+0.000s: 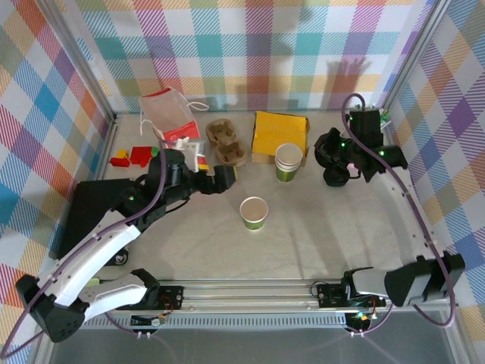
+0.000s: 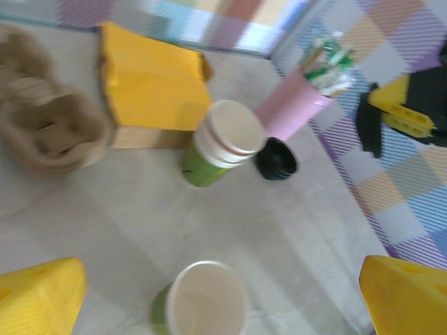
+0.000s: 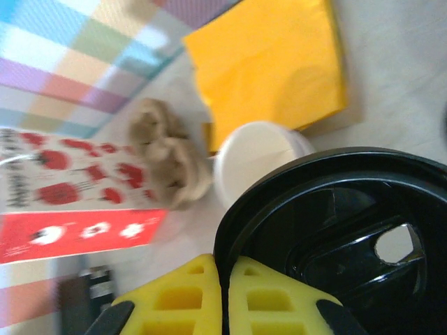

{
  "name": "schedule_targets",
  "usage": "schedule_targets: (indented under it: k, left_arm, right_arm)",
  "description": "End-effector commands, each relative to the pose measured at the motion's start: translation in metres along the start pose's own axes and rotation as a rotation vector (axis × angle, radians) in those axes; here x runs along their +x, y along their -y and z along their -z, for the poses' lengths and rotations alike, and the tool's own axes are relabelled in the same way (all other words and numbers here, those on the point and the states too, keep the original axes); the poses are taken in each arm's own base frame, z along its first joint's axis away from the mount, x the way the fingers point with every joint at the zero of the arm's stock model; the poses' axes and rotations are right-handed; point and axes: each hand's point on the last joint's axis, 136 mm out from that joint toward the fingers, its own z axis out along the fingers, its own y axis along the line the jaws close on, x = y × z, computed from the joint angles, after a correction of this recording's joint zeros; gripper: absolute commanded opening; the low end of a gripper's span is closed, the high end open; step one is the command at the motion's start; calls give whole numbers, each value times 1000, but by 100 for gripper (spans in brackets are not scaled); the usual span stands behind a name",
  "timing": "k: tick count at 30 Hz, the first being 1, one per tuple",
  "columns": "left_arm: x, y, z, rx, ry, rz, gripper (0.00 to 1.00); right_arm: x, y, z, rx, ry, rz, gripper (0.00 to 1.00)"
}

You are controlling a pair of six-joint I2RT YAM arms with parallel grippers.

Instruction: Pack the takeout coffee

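Right fingers (image 3: 244, 293) are pinched together on the near edge of the black lid (image 3: 335, 230), gripping only a thin slice of its rim while the rest of the disc hangs out to one side. That is the weak point. With so narrow a bite, the lid could swing or slide out as the arm carries it, and it would then reach the cup crooked or fall on the counter (image 1: 303, 235).

Left fingers (image 2: 42, 293) stand wide apart with nothing between them, hanging high to the left of the open green cup (image 2: 206, 303). The cup sits alone mid-counter (image 1: 254, 213), near of the other things and left of the right arm. Nothing braces it (it looks empty and light), so a lid pressed down off-centre could tip it or push it away instead of seating.

The way across is crowded too. The stack of cups (image 1: 288, 161) stands between the right arm and the lone cup, just in front of the yellow napkins (image 1: 279, 133), with the pink cup of sticks (image 2: 293, 108) and a spare pile of lids (image 2: 276, 159) close by. A low or wide sweep could knock any of them.

Both arms would also meet over the same cup, so the left fingers could foul the lid as it arrives.
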Motion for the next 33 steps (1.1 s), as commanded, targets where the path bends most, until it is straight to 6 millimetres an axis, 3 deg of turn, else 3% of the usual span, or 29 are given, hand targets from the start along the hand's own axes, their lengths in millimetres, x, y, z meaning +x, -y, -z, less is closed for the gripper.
schedule_targets:
  k: [1,11,15,20,26,29,33]
  left_arm:
    - [-25,43,-13,136,81,-24,100]
    - [-4,97,-66,304,26,-114,100]
    - [7,98,-81,314,3,-126,100]
    - [7,97,-91,303,10,-119,100]
    - [8,94,-100,297,23,-118,85]
    - [8,95,-102,302,28,-117,69]
    - [7,98,-102,318,33,-119,56]
  right_arm:
    - [25,-37,5,-183,-96,-140,9]
    - [73,-86,11,-297,-183,-172,9]
    - [79,-97,11,-320,-195,-172,9]
    - [87,-106,12,-339,-217,-181,9]
    - [93,-111,15,-353,-234,-201,8]
    - [94,-113,16,-361,-237,-208,8]
    - [94,-116,21,-374,-233,-212,9]
